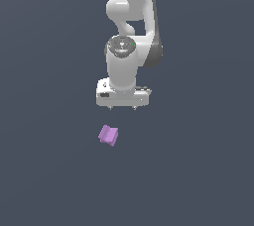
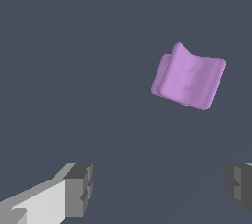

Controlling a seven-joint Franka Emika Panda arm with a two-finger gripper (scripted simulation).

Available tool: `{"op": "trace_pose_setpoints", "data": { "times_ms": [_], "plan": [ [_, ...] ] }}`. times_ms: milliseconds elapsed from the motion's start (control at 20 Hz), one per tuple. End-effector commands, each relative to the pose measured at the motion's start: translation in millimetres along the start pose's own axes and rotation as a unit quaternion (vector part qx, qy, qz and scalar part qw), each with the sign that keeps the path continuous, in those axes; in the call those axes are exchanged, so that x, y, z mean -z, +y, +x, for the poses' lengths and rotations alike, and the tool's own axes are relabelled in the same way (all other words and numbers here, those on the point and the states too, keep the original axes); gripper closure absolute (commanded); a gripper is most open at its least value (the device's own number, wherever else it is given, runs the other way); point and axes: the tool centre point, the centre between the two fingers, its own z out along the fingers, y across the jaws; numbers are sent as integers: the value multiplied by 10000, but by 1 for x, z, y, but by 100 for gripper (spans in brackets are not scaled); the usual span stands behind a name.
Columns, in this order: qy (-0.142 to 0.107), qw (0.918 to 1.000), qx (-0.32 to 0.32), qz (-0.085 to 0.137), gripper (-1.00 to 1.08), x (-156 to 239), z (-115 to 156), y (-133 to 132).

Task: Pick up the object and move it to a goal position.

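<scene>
Parted jaws, one purple object

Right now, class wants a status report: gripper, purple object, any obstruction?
Gripper open, empty, clear of target. Purple object lying free on the floor. Nothing in the way.

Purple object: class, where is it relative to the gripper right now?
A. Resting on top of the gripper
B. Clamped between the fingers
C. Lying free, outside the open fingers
C: the purple object lies apart from the gripper, whose fingers stand wide with nothing between them.
</scene>
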Motion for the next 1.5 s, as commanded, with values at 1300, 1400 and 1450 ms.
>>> {"op": "trace_pose_setpoints", "data": {
  "times_ms": [1300,1400,1450],
  "plan": [
    [96,9988,-481,94,-92,-16,35,6],
    [111,9971,-742,110,-92,-25,44,18],
    [119,9961,-871,117,-92,-30,48,24]
  ]
}}
